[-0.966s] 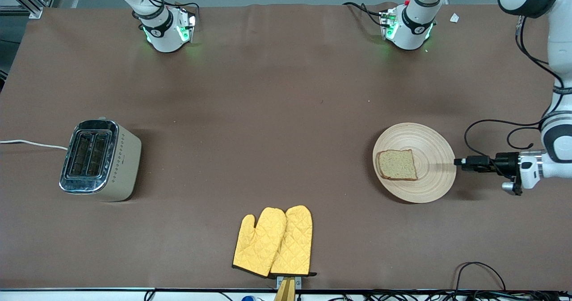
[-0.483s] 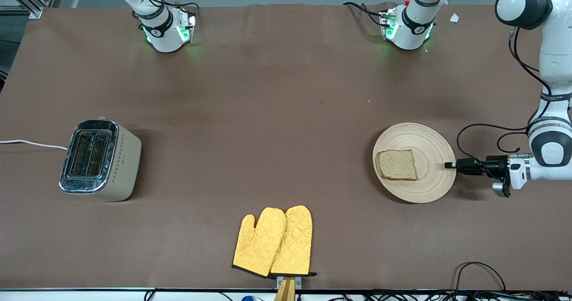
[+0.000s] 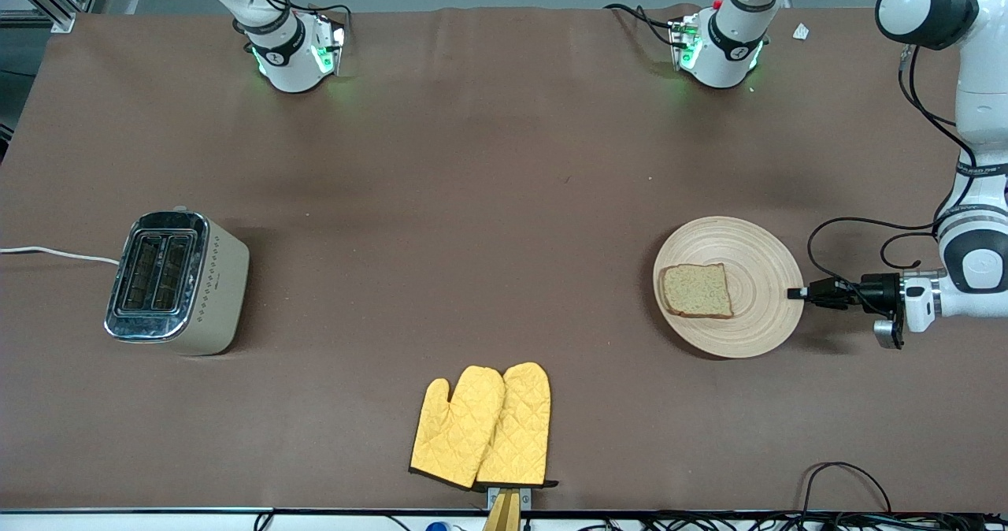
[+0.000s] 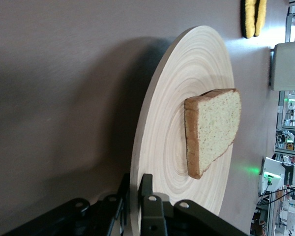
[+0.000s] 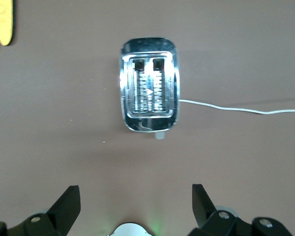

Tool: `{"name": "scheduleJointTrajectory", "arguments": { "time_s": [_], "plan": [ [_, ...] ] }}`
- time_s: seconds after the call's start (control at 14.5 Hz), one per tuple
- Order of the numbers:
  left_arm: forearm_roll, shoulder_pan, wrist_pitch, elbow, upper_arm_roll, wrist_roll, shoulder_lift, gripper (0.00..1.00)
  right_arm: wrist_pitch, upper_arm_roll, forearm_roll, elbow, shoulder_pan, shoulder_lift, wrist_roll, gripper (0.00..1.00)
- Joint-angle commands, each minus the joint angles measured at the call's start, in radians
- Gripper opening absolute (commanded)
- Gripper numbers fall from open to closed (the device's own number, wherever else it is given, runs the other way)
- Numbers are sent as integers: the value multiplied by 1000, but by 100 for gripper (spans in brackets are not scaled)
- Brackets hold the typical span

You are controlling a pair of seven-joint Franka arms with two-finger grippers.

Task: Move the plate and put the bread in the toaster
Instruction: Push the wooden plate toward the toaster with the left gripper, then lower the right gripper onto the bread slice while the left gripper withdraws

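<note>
The plate [image 3: 756, 318], round and pale wood, lies toward the left arm's end of the table with the bread [image 3: 697, 291] on it. My left gripper [image 3: 791, 293] lies level at the plate's rim on the side toward the left arm's end. In the left wrist view its fingers [image 4: 148, 189] are shut on the rim of the plate [image 4: 187, 88], one above and one below, with the bread [image 4: 216, 128] farther in. The toaster [image 3: 173, 283] stands at the right arm's end. My right gripper [image 5: 133, 188] is open and empty high over the toaster [image 5: 148, 83], whose slots are empty.
A pair of yellow oven mitts [image 3: 482, 425] lies near the table's front edge in the middle. The toaster's white cord [image 3: 55, 253] runs off the right arm's end. Both arm bases [image 3: 295, 50] stand along the farther edge.
My left gripper slid in over the plate's rim and closed on it. The plate and bread shifted slightly toward the right arm's end. The toaster and mitts have not moved.
</note>
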Motion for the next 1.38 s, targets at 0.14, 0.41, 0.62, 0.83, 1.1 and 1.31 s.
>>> {"name": "scheduleJointTrajectory", "arguments": {
  "time_s": [0.14, 0.41, 0.62, 0.83, 1.1, 1.31],
  "plan": [
    [-59, -17, -4, -2, -194, -151, -21, 0, 51, -5, 75, -50, 108, 34, 97, 100],
    [-257, -242, 177, -6, -260, -247, -7, 0, 241, -5, 107, -196, 222, 57, 155, 100],
    [-469, -482, 413, -8, -257, -267, 19, 0, 378, -5, 100, -257, 321, 140, 325, 100],
    [-631, -693, 653, 4, -256, -276, 83, 0, 554, -5, 97, -392, 369, 157, 402, 100],
    [-687, -884, 832, 130, -248, -340, 195, 0, 752, -5, 98, -567, 423, 166, 440, 100],
    [-687, -890, 851, 128, -248, -366, 203, 14, 936, -6, 95, -699, 467, 217, 470, 100]
  ]
}}
